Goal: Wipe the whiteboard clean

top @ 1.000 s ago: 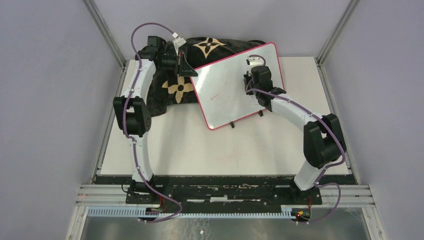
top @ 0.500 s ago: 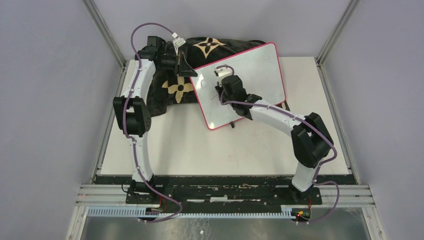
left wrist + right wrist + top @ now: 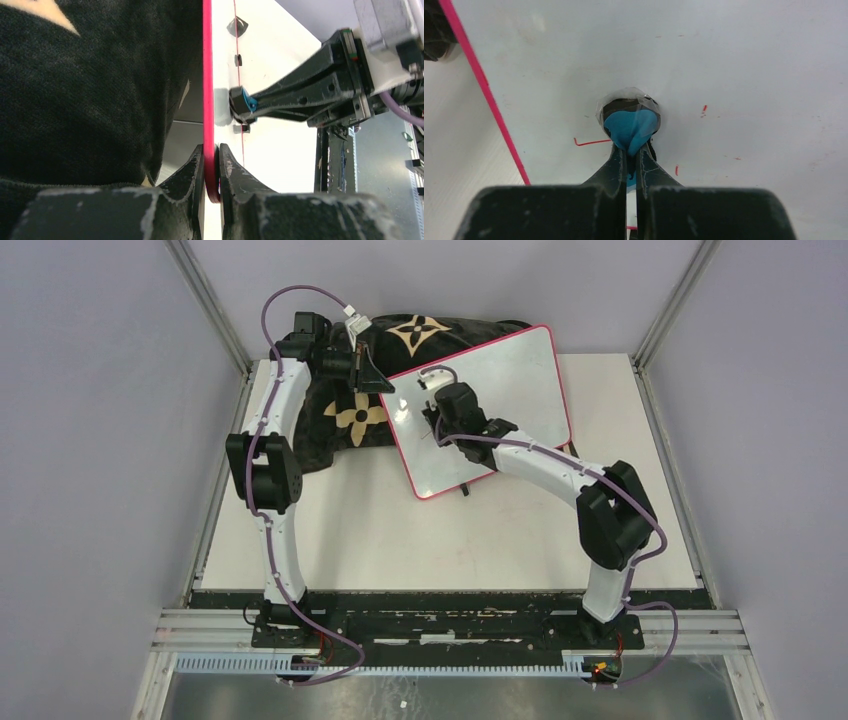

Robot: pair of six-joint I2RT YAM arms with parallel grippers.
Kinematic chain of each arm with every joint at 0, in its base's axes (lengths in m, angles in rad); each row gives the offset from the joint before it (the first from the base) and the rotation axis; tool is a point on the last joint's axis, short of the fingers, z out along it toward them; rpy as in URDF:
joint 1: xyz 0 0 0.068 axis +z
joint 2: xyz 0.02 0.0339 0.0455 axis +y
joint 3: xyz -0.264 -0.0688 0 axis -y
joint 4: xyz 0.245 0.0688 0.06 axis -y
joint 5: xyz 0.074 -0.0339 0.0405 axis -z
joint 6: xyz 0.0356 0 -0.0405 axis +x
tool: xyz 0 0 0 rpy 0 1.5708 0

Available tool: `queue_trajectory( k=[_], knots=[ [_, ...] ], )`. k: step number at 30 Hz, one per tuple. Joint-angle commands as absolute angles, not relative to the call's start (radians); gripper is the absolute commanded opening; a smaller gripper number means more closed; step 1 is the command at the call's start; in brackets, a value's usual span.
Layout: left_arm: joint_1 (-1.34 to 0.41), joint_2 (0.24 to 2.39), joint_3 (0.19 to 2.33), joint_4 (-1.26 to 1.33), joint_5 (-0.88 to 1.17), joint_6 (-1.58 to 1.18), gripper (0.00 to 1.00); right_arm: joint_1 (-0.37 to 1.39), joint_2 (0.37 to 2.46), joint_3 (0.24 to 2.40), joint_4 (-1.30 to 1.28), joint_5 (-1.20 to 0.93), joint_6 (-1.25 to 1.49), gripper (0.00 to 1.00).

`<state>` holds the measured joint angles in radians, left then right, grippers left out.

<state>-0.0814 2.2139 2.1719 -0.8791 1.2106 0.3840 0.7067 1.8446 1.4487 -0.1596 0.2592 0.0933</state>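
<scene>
Clamping whiteboard at pink edge: left hand. Right hand pinches blue eraser, pressed against whiteboard.

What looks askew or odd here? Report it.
The whiteboard lies rotated against the table's edges, its far edge overlapping the black cushion, pinched at its rim by the left end effector. Nothing spilled or broken.

whiteboard, red strokes, none legible

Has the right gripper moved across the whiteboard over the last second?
Yes. The right gripper has swept leftward over the whiteboard, from its right half into its left half, nearer the pink left edge. The board itself has stayed put.
</scene>
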Motion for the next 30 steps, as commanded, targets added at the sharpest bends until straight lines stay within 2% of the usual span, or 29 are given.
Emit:
queue_trajectory(
  k=[1,7,14,21,30],
  knots=[
    [-0.108,2.186,2.193,-0.91,1.235,0.452,0.03,0.567,1.808,1.484,-0.092,0.342,0.078,0.01],
    [-0.108,2.186,2.191,-0.915,1.238,0.458,0.03,0.437,1.784,1.446,-0.092,0.32,0.1,0.01],
    [-0.108,2.185,2.186,-0.928,1.239,0.473,0.03,0.432,1.727,1.336,-0.059,0.251,0.134,0.01],
    [-0.108,2.19,2.194,-0.928,1.237,0.472,0.03,0.523,1.681,1.188,0.027,0.232,0.157,0.01],
    [-0.108,2.194,2.196,-0.928,1.239,0.471,0.03,0.716,1.781,1.241,0.056,0.234,0.138,0.01]
  ],
)
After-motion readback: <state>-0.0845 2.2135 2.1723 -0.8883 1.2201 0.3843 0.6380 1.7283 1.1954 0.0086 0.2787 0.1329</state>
